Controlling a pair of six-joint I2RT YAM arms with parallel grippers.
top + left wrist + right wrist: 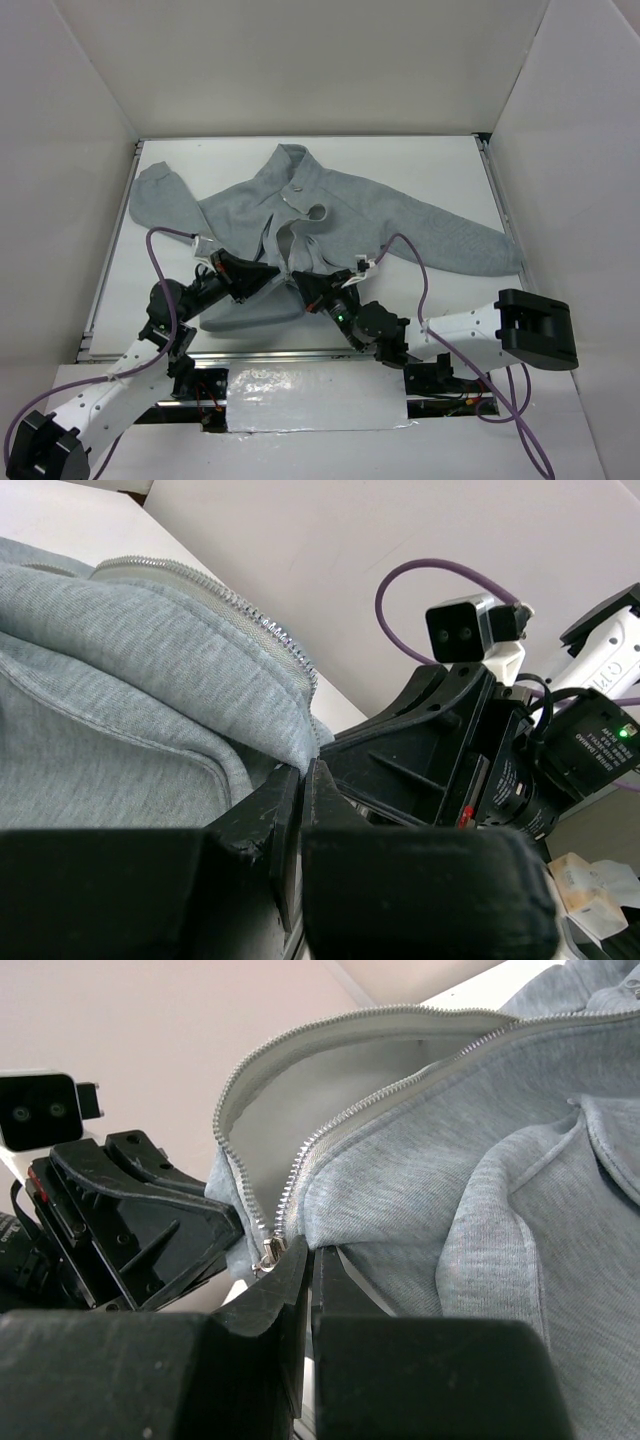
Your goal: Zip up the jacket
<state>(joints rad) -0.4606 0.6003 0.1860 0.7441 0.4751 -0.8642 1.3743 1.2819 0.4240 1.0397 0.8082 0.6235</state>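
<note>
- The jacket (330,215) is laid on the table (450,160), collar far, front open.
- Its near hem is pinched by the closed left gripper (270,277) and the closed right gripper (298,280), at the zipper (300,1165) foot.
- Fleece could be pulled free, or teeth jammed, by uneven tugging.

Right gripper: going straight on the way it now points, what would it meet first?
The jacket: the right gripper looks shut on its hem by the lower zipper end, so fleece lies directly ahead; the left gripper stands beside, depth unclear.
</note>
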